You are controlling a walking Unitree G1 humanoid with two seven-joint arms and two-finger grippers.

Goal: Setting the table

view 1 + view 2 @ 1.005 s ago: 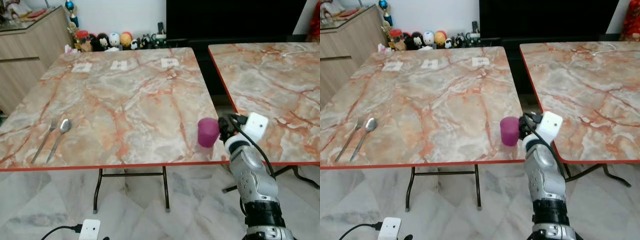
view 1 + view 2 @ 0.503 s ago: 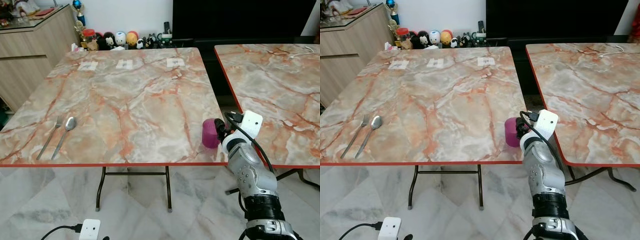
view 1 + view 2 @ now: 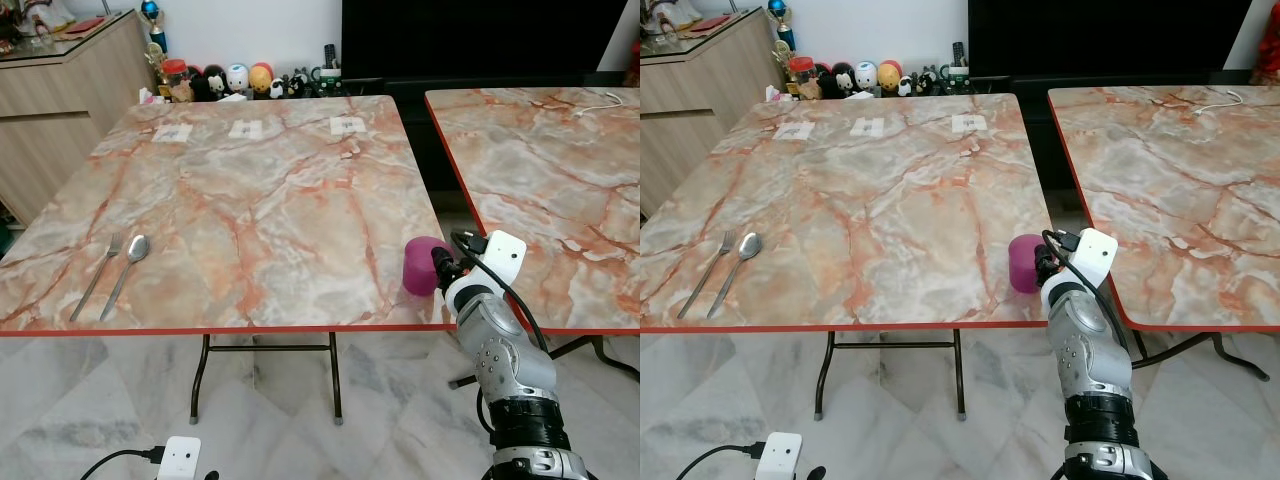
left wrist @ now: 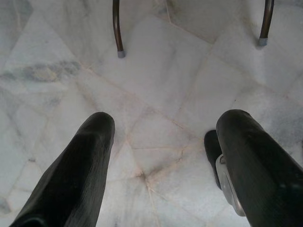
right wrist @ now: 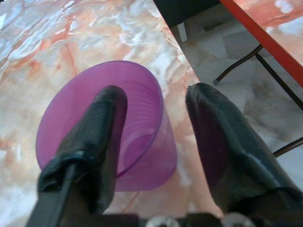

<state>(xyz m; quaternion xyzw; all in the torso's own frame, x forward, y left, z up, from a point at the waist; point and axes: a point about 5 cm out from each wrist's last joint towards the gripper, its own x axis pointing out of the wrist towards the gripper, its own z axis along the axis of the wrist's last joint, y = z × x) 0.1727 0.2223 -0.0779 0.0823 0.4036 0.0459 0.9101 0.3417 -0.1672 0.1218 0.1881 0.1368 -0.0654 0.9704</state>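
floor: pale marble tiles (image 3: 100, 400); a white box with a black cable (image 3: 178, 458) on the left wrist hangs over them below the table's near edge. left pincer (image 4: 161, 156): hangs low over the floor, two black fingers (image 4: 80, 170) spread wide, nothing between them; two dark table legs (image 4: 117, 28) stand further on.

right pincer (image 5: 156, 118): at the near right corner of the table, reached in from the robot's side on the silver right arm (image 3: 505, 355). its fingers are spread, one finger (image 5: 102, 127) dipping inside the mouth of the purple cup, the other finger (image 5: 222, 137) outside its wall; whether either one presses the wall, cannot tell.

purple cup (image 3: 422, 266): translucent, ribbed inside, standing on the table close to its near right corner.

table (image 3: 260, 200): square, orange-veined marble top with red rim. fork (image 3: 97, 276) and spoon (image 3: 124, 274) lie side by side near the near left edge, well apart from the cup. three small paper cards (image 3: 246, 129) sit in a row along the far edge.

second table (image 3: 560, 170): same top, to the right across a narrow gap; white cable (image 3: 598, 99) at its far side.

far wall: a row of small figurines (image 3: 235, 80) at the table's far edge, a wooden cabinet (image 3: 60, 110) at left.
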